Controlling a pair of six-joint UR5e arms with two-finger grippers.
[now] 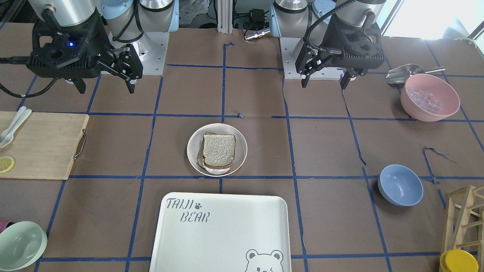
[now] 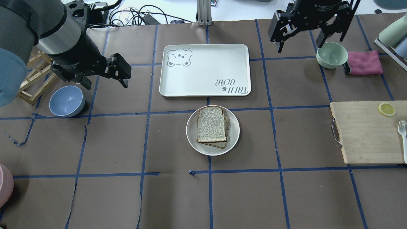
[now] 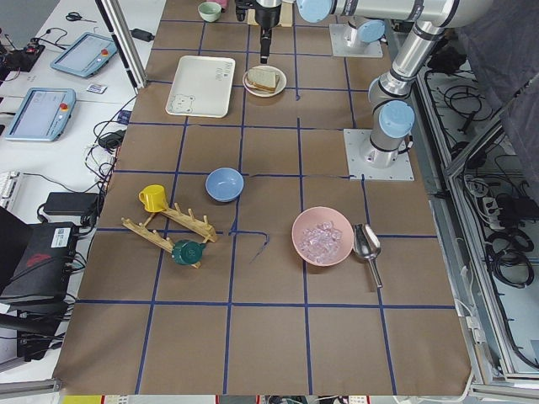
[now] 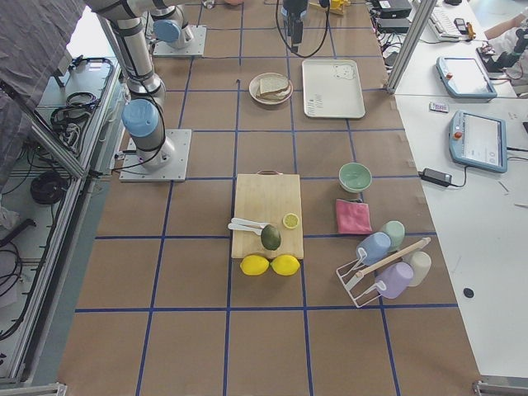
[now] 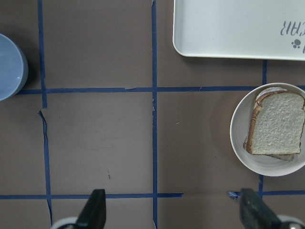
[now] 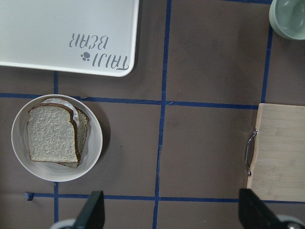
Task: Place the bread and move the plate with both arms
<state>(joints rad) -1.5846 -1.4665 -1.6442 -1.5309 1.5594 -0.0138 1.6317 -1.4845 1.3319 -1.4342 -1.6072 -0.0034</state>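
Sitting in the middle of the counter (image 2: 111,143), the plate (image 2: 234,133) carries the bread (image 2: 211,124), which lies flat on top of a thinner slice (image 2: 226,122), pale crumb up. The placing part therefore looks done, as far as I can judge. What looks left is moving the plate: it stands on the counter near the TAIJI BEAR tray (image 2: 203,86), a gap between them, and neither gripper touches it. The left gripper (image 1: 324,85) hangs high, well off to the plate's left and near the blue bowl (image 2: 66,101), its jaws spread wide and holding nothing. The right gripper (image 1: 106,90) hangs off to the plate's right, near the mint-green bowl (image 2: 331,54), jaws spread and empty. Both wrist views show the plate off to one side, not between the jaws. For the two-armed move, each arm would likely have to descend to opposite sides of the rim.
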